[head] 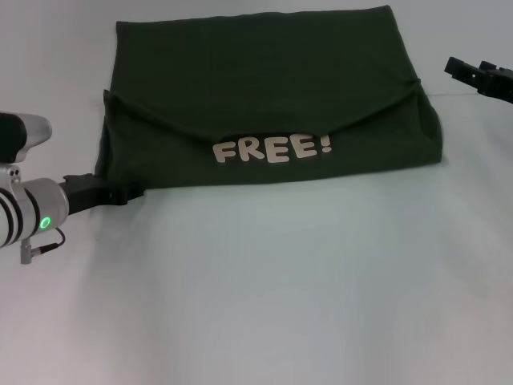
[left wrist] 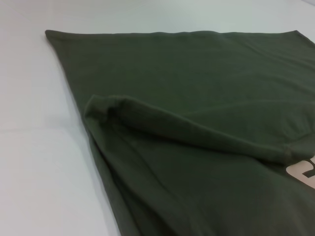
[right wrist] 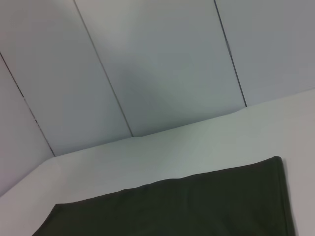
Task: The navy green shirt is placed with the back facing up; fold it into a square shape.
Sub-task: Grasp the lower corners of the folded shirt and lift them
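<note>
- You have the navy green shirt [head: 272, 80] lying on the white table [head: 264, 305], toward the far side from the robot, folded into a wide, roughly rectangular block.
- Its cloth is dark olive green and plain, apart from cream "FREE!" lettering [head: 272, 149] that faces up near the edge closest to the robot.
- A flap of the shirt is turned over the top; its edge runs in a shallow curve from the left corner, dips just above the lettering and climbs to the right corner.
- Both near corners look bunched. The left wrist view shows a thick rolled fold [left wrist: 187, 130] there, with a corner of the cream lettering [left wrist: 302, 173] at the frame's border.
- The right wrist view shows only a flat far portion of the shirt [right wrist: 197, 206], the table beyond it and a grey panelled wall [right wrist: 147, 64].
- Your left gripper [head: 128, 192] sits low at the shirt's near left corner, its dark tip touching or just beside the cloth edge. You cannot tell from these views whether its jaws are spread or closed, or whether they pinch any fabric.
- Your right gripper [head: 469, 74] hangs off the shirt's right side, level with its far half and clear of the cloth. Only part of it is in view, but its jaws are spread.
</note>
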